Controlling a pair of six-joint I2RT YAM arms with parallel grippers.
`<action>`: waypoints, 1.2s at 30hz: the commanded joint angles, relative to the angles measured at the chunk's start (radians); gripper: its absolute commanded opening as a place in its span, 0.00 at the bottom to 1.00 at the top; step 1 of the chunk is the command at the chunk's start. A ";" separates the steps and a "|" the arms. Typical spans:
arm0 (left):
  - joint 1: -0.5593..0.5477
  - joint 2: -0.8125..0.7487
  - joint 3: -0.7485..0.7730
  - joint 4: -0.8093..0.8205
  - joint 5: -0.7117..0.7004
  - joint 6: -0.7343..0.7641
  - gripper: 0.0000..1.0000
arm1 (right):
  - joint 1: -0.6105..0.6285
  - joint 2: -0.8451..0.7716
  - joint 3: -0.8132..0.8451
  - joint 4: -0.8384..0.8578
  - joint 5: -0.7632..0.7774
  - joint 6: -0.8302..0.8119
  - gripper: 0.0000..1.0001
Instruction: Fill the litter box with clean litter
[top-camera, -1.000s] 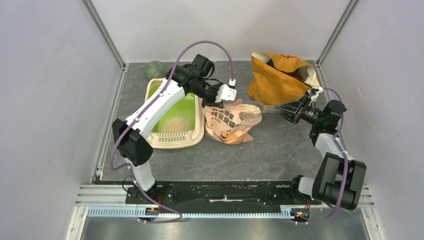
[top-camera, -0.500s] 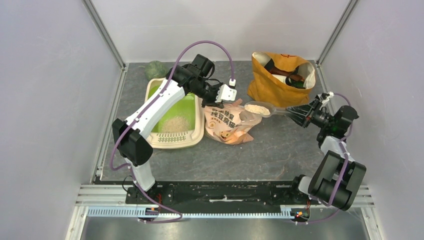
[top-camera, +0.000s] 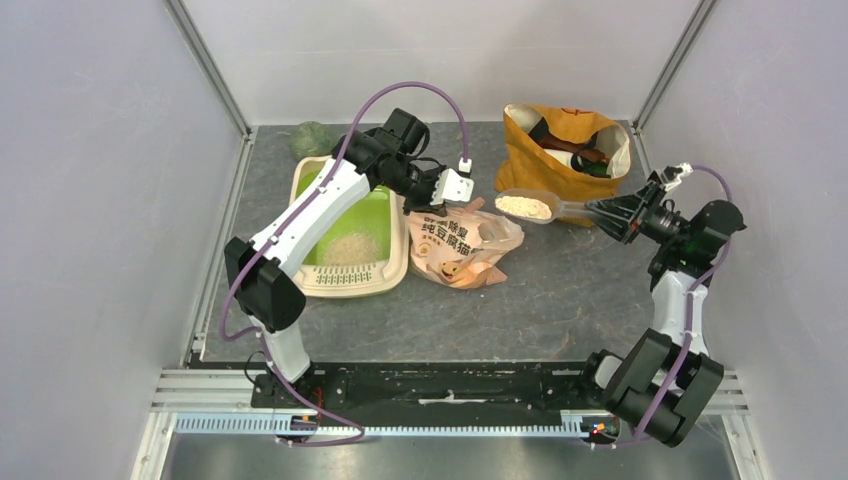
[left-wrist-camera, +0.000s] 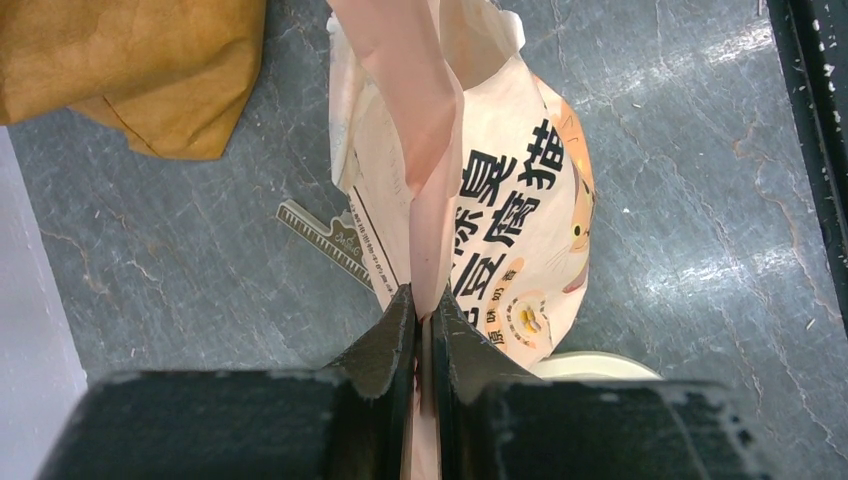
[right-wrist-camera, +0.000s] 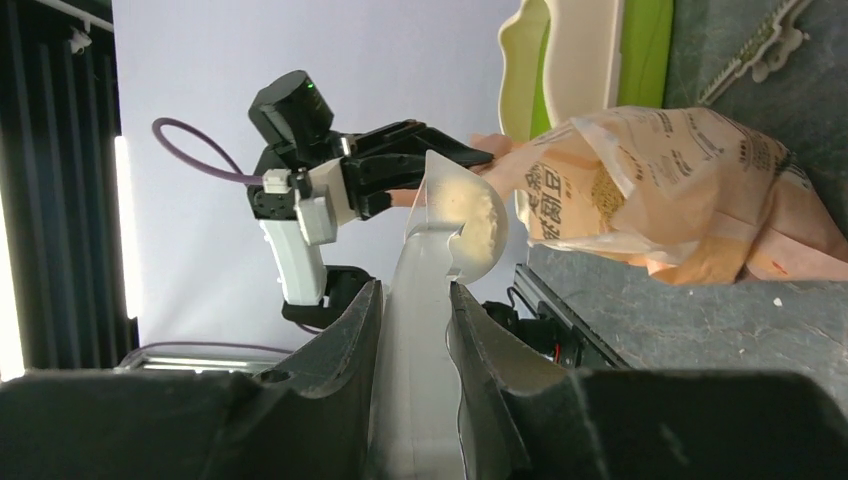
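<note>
The cream litter box (top-camera: 398, 262) with its green inside lies at the left and holds a small heap of pale litter (top-camera: 350, 247). Its rim shows in the right wrist view (right-wrist-camera: 580, 60). My left gripper (top-camera: 447, 190) is shut on the top edge of the peach-orange printed bag (top-camera: 462, 245), holding it up (left-wrist-camera: 420, 150). My right gripper (top-camera: 612, 211) is shut on the handle of a clear scoop (top-camera: 527, 207) filled with pale litter (right-wrist-camera: 470, 215). The scoop hangs above the floor, right of the bag and in front of the mustard bag.
A mustard-yellow fabric bag (top-camera: 560, 155) with dark items inside stands at the back right. A green round thing (top-camera: 311, 138) lies at the back left, behind the litter box. A thin toothed strip (left-wrist-camera: 325, 240) lies on the grey floor beside the printed bag.
My right gripper has lifted the filled scoop higher, moving it slightly right, away from the printed bag. The left gripper and the bag have stayed in place.
</note>
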 joint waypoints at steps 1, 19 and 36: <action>0.000 -0.060 0.004 -0.005 -0.036 -0.042 0.15 | -0.004 -0.020 0.089 -0.002 0.015 0.090 0.00; 0.047 -0.197 -0.002 0.077 -0.063 -0.109 0.91 | 0.268 0.123 0.279 0.148 0.310 0.296 0.00; 0.461 -0.517 -0.257 0.353 -0.014 -0.415 0.93 | 0.714 0.297 0.742 -0.726 0.594 -0.413 0.00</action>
